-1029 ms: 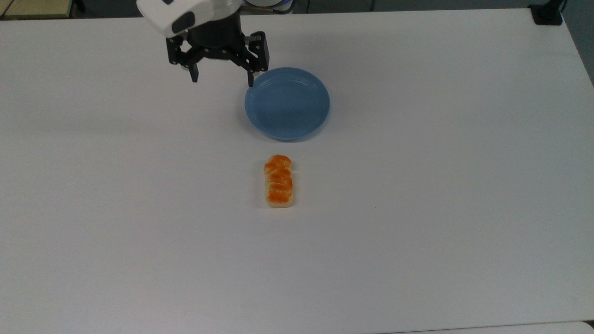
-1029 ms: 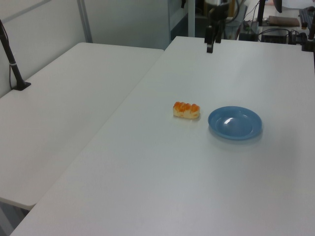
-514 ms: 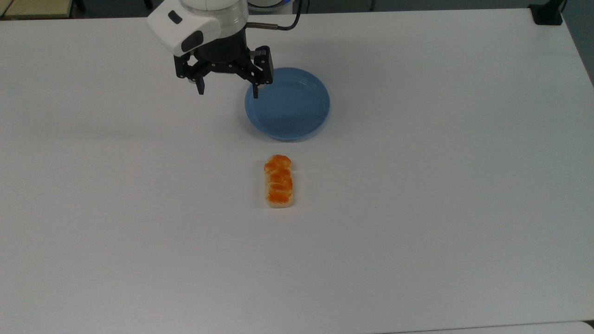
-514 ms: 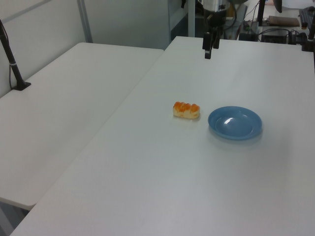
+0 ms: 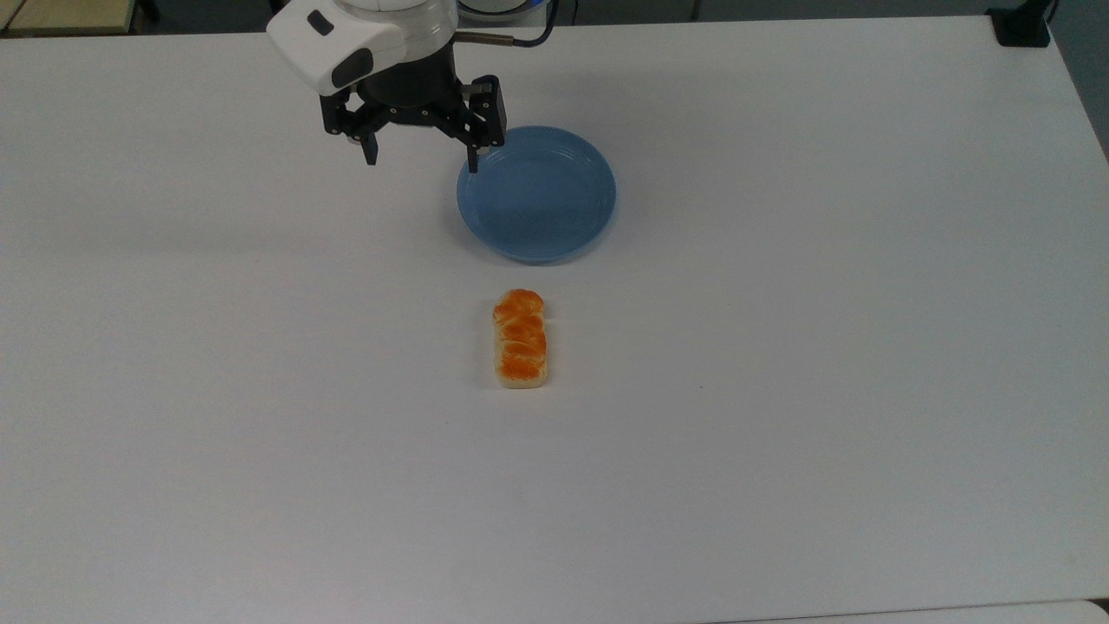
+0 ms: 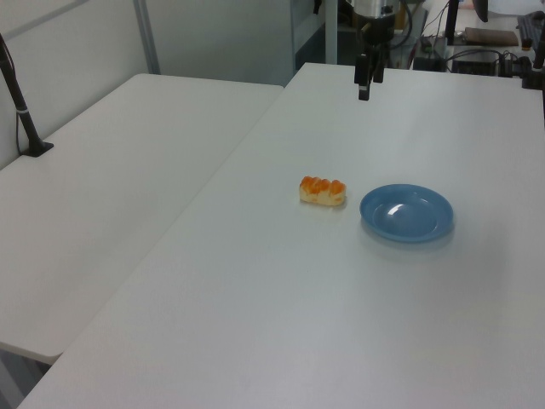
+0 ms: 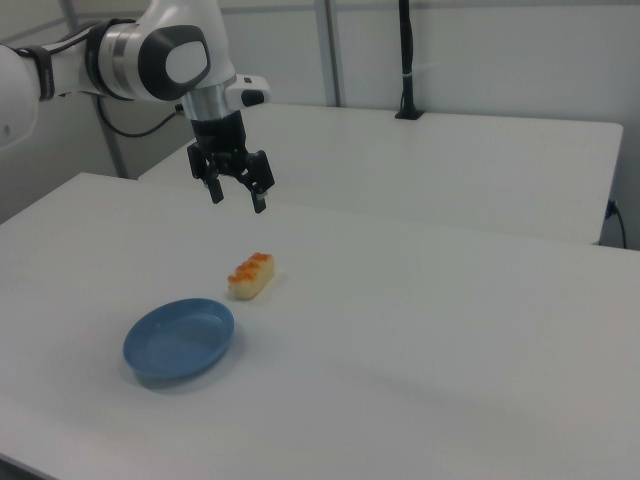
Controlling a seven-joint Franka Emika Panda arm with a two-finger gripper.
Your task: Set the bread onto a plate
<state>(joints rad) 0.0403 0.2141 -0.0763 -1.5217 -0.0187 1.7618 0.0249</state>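
White laminate, matte and flat, makes up the table [image 5: 780, 433], the largest thing in the scene; a second pale table sits alongside it in the left view and the right view. Next in size is the arm, glossy white shells over dark joints, ending in a black pincer [image 5: 420, 162] that hangs above the table near the plate's rim at the top view's upper left. Its two fingers stand wide apart and hold nothing.

Light-blue and round, the plate [image 5: 567, 238] is shallow with a raised rim, its smooth glazed-looking surface catching a highlight in the left view. It looks rigid and likely to slide if nudged.

Smallest is the bread [image 5: 520, 339], lying flat on the table just apart from the plate, its long axis pointing towards the plate in the top view. Its sides are pale cream and straight, its top a glossy orange-brown in four rounded lobes. It appears light and probably somewhat slick on top, so the flat long sides seem the better hold, across the narrow width near the middle. Whether it is soft or hard cannot be told.
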